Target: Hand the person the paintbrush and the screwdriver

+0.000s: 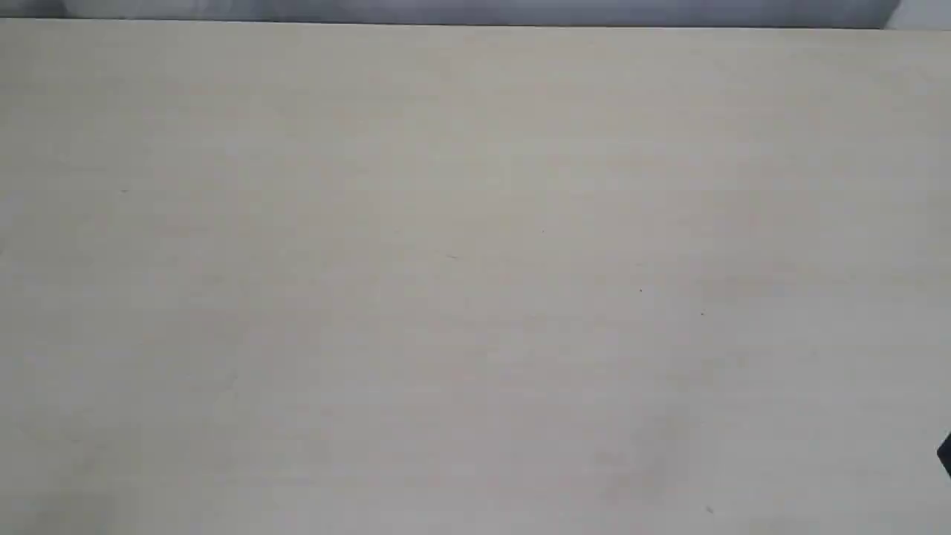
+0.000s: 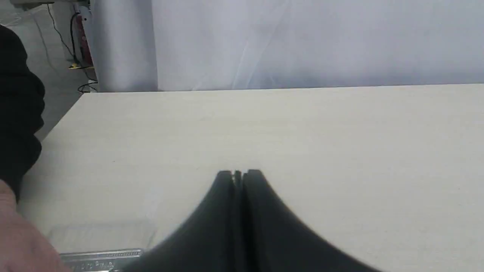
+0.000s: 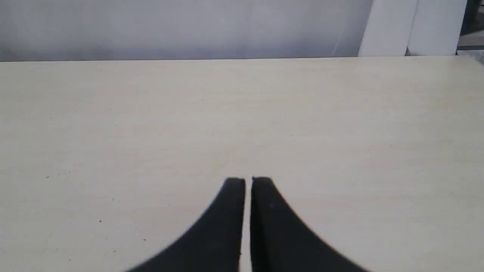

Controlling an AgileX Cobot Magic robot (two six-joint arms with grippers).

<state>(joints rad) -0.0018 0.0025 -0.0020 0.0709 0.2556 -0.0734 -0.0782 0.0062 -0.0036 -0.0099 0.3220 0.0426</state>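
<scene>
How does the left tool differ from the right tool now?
The left tool has its fingers pressed together; the right tool leaves a thin slit. A paintbrush and the person's hand show beside the left tool; only bare table by the right tool. Both are black and hold nothing.

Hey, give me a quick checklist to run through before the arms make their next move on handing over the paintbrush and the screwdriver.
1. Left gripper empty: ok, fingers together, holding nothing.
2. Right gripper empty: ok, nearly closed on nothing.
3. Grippers opened for a grasp: not ok, both are shut.
4. Paintbrush located: ok, lying close to the left gripper, partly cut off by the frame.
5. Person's hand clear of the paintbrush: not ok, it is right at the brush.
6. Screwdriver located: cannot tell, it shows in no view.
</scene>
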